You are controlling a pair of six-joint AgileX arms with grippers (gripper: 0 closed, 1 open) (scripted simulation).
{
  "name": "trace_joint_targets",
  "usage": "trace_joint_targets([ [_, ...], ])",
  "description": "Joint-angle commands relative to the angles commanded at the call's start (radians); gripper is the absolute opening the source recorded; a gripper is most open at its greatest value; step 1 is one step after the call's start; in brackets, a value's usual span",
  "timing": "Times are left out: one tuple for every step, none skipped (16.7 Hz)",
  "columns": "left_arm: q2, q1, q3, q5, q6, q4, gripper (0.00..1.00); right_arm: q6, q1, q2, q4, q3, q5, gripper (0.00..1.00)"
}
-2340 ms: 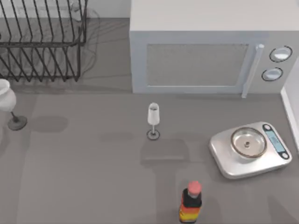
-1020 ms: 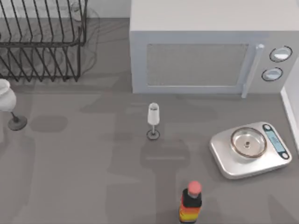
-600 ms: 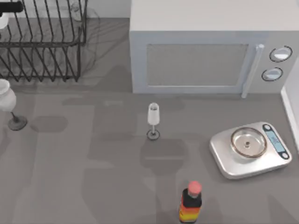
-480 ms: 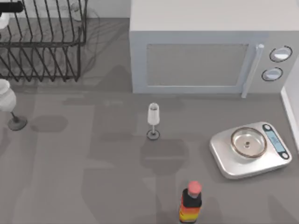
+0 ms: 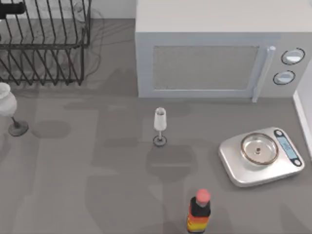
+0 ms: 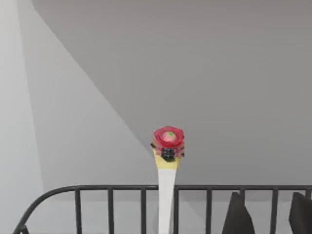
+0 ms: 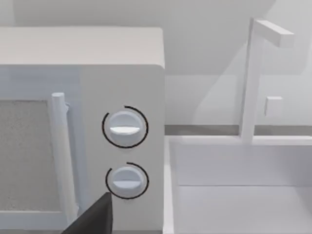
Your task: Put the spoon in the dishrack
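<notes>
Now, nearest edge: a bottle (image 5: 200, 210) with a pink cap and black, red and yellow bands stands upright on the grey surface (image 5: 73, 185)
Right of it: a silver kitchen scale (image 5: 262, 155) with a round pan lies flat near the right side; well apart from the bottle
Middle: a small clear stemmed glass (image 5: 160, 125) stands upright, alone, between the bottle and the microwave
Left side: a white stemmed vessel (image 5: 6, 100) on a dark foot sits at the left border, just in front of the dishrack
Back, centre to right: a pale microwave (image 5: 214, 48) with a vertical handle and two round dials; in the right wrist view a white sink (image 7: 234, 185) with a tall faucet (image 7: 249, 78) lies just beside it
Right gripper (image 7: 96, 218): a dark wedge of it shows low in its own wrist view, facing the microwave's dials; I cannot tell whether the jaws are spread or pressed together
Back left: the dishrack (image 5: 44, 53), black wire with slanted bars, stands in the far left corner
Left gripper (image 5: 10, 8): a black bar at the far left over the dishrack; I cannot tell the state of the jaws
Spoon (image 6: 166, 195): upright in the left wrist view; its white handle crosses the dishrack's top rail and the red-and-yellow knob stands above that rail; its bowl is hidden, so whether it rests inside I cannot tell
</notes>
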Motion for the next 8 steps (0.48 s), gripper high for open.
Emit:
trace_joint_targets([
  [0.000, 0.000, 0.000, 0.000, 0.000, 0.000, 0.60, 0.000, 0.000, 0.000, 0.000, 0.000, 0.000, 1.00],
  [0.000, 0.000, 0.000, 0.000, 0.000, 0.000, 0.68, 0.000, 0.000, 0.000, 0.000, 0.000, 0.000, 1.00],
  [0.000, 0.000, 0.000, 0.000, 0.000, 0.000, 0.75, 0.000, 0.000, 0.000, 0.000, 0.000, 0.000, 1.00],
  [0.000, 0.000, 0.000, 0.000, 0.000, 0.000, 0.83, 0.000, 0.000, 0.000, 0.000, 0.000, 0.000, 1.00],
  [0.000, 0.000, 0.000, 0.000, 0.000, 0.000, 0.90, 0.000, 0.000, 0.000, 0.000, 0.000, 0.000, 1.00],
  [0.000, 0.000, 0.000, 0.000, 0.000, 0.000, 0.98, 0.000, 0.000, 0.000, 0.000, 0.000, 0.000, 1.00],
  [0.000, 0.000, 0.000, 0.000, 0.000, 0.000, 1.00, 0.000, 0.000, 0.000, 0.000, 0.000, 0.000, 1.00],
  [0.000, 0.000, 0.000, 0.000, 0.000, 0.000, 1.00, 0.000, 0.000, 0.000, 0.000, 0.000, 0.000, 1.00],
])
